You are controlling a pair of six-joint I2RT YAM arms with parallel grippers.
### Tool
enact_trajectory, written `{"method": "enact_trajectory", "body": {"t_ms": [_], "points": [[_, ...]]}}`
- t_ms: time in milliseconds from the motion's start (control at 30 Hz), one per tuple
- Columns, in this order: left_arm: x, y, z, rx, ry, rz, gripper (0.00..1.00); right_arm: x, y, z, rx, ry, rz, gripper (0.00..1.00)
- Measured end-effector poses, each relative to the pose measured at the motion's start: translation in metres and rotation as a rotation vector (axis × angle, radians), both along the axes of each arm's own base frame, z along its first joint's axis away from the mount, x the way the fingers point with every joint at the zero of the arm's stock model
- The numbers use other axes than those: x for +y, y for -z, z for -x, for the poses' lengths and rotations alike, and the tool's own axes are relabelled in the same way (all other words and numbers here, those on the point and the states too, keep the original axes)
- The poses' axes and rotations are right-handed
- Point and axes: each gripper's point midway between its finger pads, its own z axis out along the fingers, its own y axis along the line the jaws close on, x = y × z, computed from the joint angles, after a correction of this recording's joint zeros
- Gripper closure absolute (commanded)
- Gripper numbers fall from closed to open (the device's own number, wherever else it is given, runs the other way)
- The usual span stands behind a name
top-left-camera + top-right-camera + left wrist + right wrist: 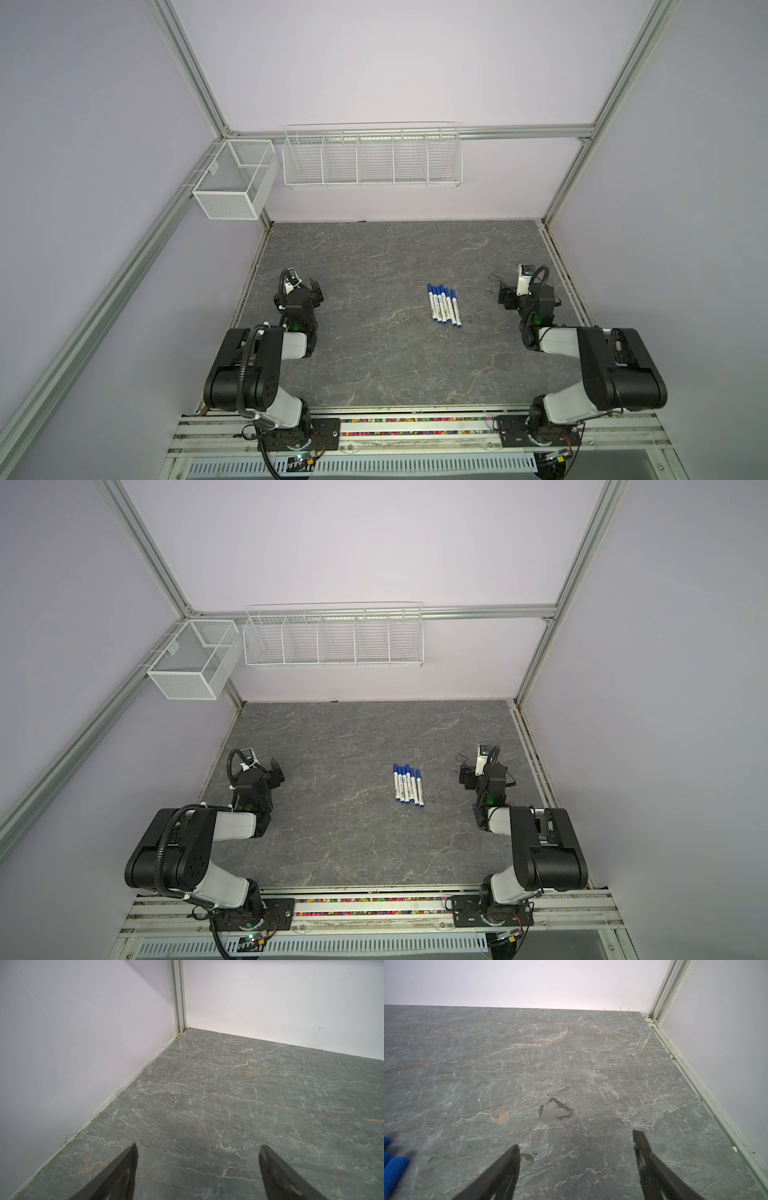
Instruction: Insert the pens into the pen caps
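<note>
Well inside the table [374,365] edges, the pens [444,306]

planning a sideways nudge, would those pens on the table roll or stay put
The pens are slim round barrels lying flat on the smooth table, so a sideways push would probably roll them. They lie packed side by side, so pushing one likely shifts its neighbours too. Their thin straight bodies look stiff and light.

Pens [444,307] white, blue ends; table [374,365] grey, veined marble.
</note>
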Motion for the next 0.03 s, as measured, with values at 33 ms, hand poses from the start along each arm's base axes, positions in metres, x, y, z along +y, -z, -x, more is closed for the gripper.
{"method": "enact_trajectory", "body": {"t_ms": [33], "points": [[-0.0002, 0.0000, -0.0001, 0.000, 0.001, 0.000, 0.06, 0.0001, 0.0000, 0.0000, 0.000, 0.000, 0.000, 0.12]]}}
